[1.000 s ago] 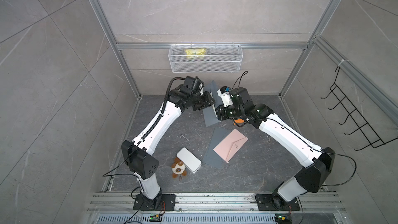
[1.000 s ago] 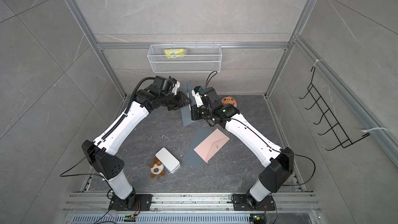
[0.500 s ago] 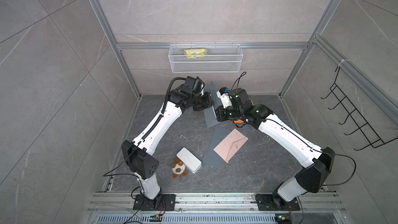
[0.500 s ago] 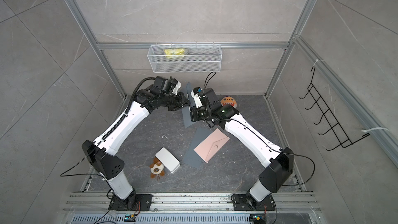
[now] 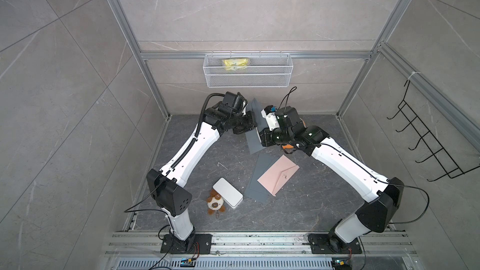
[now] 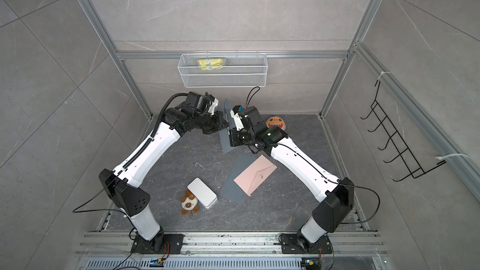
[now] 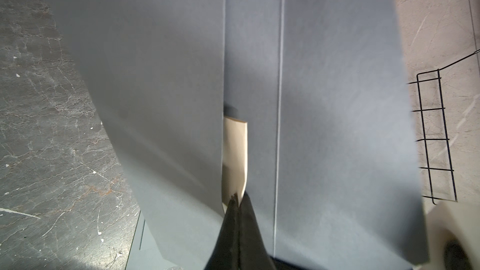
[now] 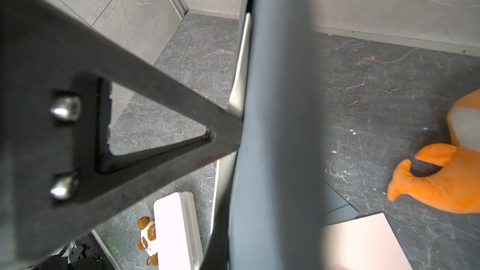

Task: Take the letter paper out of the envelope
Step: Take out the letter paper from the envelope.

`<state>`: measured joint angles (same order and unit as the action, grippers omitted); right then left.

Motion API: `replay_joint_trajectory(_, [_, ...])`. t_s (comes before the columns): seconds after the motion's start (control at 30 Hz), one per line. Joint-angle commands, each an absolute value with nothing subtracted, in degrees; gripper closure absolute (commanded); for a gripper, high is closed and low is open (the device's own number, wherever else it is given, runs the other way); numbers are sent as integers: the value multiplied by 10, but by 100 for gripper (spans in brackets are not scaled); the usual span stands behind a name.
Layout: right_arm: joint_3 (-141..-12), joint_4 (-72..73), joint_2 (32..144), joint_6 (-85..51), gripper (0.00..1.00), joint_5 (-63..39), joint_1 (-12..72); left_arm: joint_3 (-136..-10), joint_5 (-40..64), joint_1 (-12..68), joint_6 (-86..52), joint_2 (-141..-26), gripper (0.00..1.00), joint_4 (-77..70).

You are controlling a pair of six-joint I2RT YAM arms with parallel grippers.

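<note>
A grey envelope [image 5: 253, 140] [image 6: 224, 142] is held upright above the floor at the back middle, between my two grippers. In the left wrist view it fills the frame [image 7: 337, 100], and a strip of cream letter paper [image 7: 235, 151] shows in its open slit. My left gripper [image 7: 237, 199] [image 5: 250, 123] is shut on the near end of that paper. My right gripper [image 8: 228, 250] [image 5: 260, 136] is shut on the envelope's edge [image 8: 275, 125] from the other side. The paper's cream edge [image 8: 240, 74] shows beside the left gripper's black finger [image 8: 155, 115].
A pink envelope [image 5: 278, 175] lies on grey sheets on the floor. A white box [image 5: 227, 195] and a small plush bear [image 5: 215, 203] lie in front. An orange plush [image 6: 275, 123] sits behind the right arm. A wire basket [image 5: 248, 74] hangs on the back wall, a black rack [image 5: 428, 146] on the right wall.
My left gripper has closed onto the letter paper at the envelope's opening. Both arms and the envelope have stayed nearly in place.
</note>
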<state>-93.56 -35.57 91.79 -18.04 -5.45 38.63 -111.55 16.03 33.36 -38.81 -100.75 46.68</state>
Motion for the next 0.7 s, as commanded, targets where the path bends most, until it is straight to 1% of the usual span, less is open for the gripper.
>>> replay_joint_trajectory(0.0, [-948,-376,925,-190,100,-29,390,-1139,171,339,-396,-995,100,457])
replay_joint_trajectory(0.43, [-967,-433,945,-222,100,-5,370,-1163,206,343,-451,-984,100,407])
replay_joint_trajectory(0.67, [-956,-437,934,-255,100,-36,332,-1186,185,342,-445,-974,100,407])
